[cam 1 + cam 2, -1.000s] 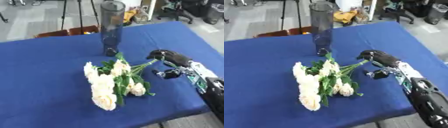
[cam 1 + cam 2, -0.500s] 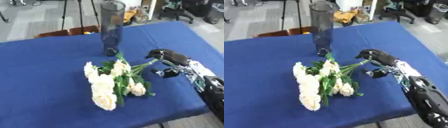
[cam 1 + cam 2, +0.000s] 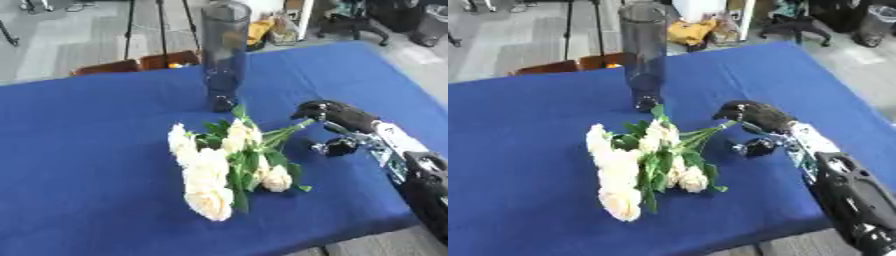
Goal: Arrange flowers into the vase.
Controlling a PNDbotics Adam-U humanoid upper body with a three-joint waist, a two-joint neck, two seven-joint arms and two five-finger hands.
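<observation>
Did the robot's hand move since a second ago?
Barely, if at all. The right hand sits at the flowers' stem ends, on the same side of the vase and as far from it as before.

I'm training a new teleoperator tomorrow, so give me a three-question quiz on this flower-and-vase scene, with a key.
1. True or false: the bunch of cream roses already stands in the tall glass vase.
2. Which hand is at the stem ends? A) left B) right C) both
3. Fill in: the vase stands upright on the ______ tablecloth, on the far side of the flowers.

Key:
1. False. The roses lie flat on the cloth, blooms toward the near edge; the vase holds no flowers.
2. B. The right hand's open fingers are at the stem ends; the left hand is out of view.
3. Blue.
</observation>
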